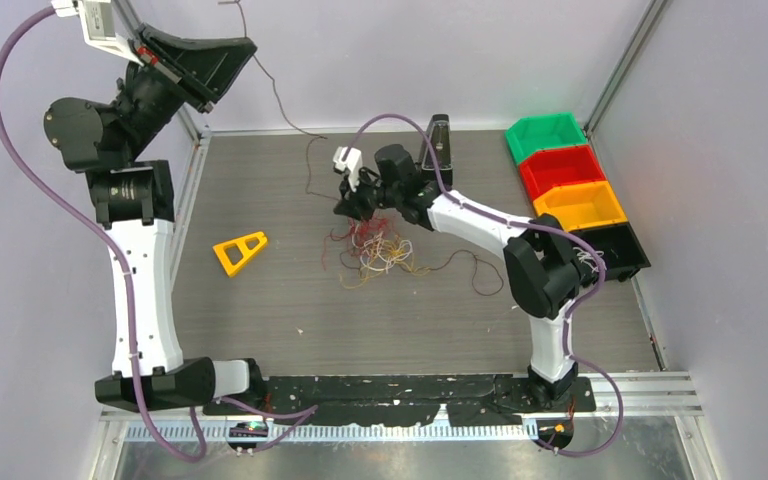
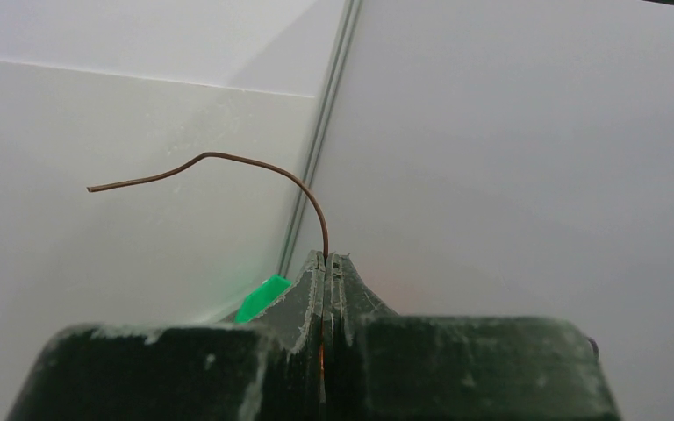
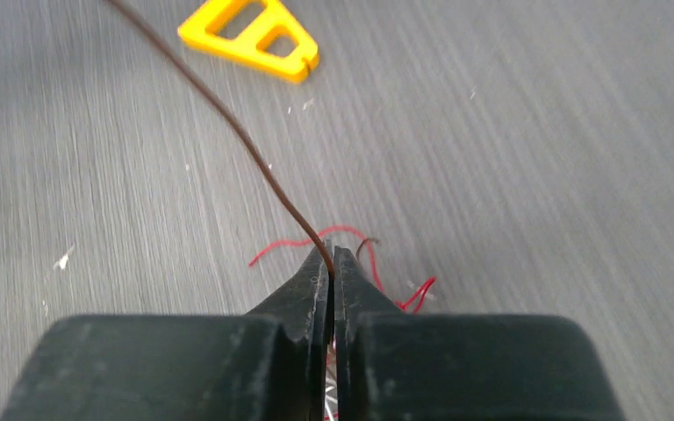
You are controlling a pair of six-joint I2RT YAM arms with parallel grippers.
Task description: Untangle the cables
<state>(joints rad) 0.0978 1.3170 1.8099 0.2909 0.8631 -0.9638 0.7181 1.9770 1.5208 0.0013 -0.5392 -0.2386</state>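
Cables [image 1: 375,255] lie tangled mid-surface [image 1: 290,330]. Just above them the right tool [image 3: 332,250] pinches a dark brown strand [image 3: 228,123], as does the high left tool [image 2: 326,256]. A yellow triangle [image 1: 240,250] lies to the left. Green bin [image 1: 560,122], red bin [image 1: 538,172], orange bin [image 1: 590,212] and black bin [image 1: 630,262] line the right edge, the black one partly behind the right arm [image 1: 545,275].

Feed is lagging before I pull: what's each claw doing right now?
Left claw: closed, pinching a dark brown cable.
Right claw: closed, also on a dark brown cable, at the tangle.
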